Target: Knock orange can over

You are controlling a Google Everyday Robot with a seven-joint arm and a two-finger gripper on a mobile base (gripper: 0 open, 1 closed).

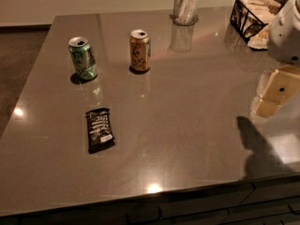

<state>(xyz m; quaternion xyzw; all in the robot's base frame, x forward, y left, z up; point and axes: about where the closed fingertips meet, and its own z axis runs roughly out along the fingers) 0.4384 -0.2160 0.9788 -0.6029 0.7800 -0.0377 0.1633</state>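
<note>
The orange can [140,50] stands upright on the grey table [187,125], in the far middle-left part. It is orange-brown with a silver top and dark markings. My gripper [274,95], cream-coloured under a white arm housing [286,32], hangs at the right edge of the view, well to the right of the orange can and nearer to me. It holds nothing that I can see and touches no object.
A green-and-white patterned can [83,57] stands upright left of the orange can. A black snack packet [99,129] lies flat nearer the front. A clear glass cup [185,6] stands at the back. A black wire basket [253,15] sits at the back right.
</note>
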